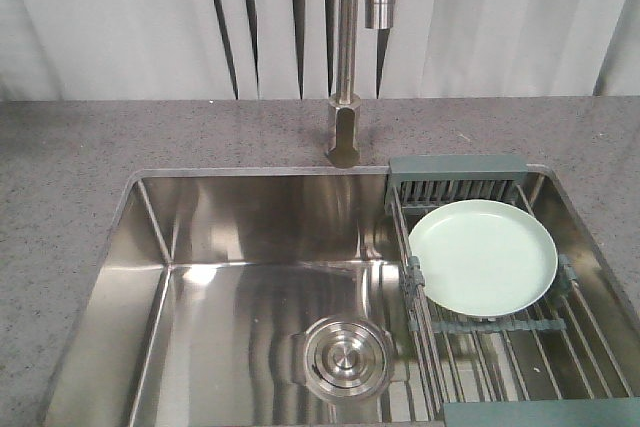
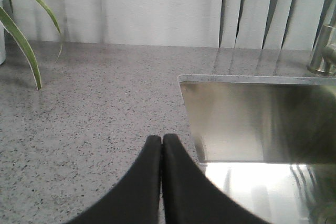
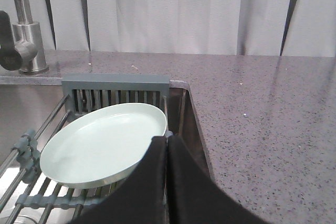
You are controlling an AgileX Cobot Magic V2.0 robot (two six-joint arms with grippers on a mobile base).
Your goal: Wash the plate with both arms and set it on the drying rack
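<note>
Already the round pale mint-green plate (image 3: pixel 105 148) lies flat on the roll-up rack of steel rods with grey-teal end bars (image 3: pixel 114 85), just ahead and left of the black pointed right gripper (image 3: pixel 166 141), whose jaws are pressed together and empty. The black left gripper (image 2: pixel 161 139), likewise closed on nothing, hangs over the speckled grey counter (image 2: pixel 89 114) with the steel sink (image 2: pixel 252 124) off to its right, so the right arm is much the nearer to the plate.

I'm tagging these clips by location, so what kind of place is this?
Likely a kitchen sink area: a stainless steel sink under a tall faucet, set in a speckled grey countertop, with a plate on a drying rack.
</note>
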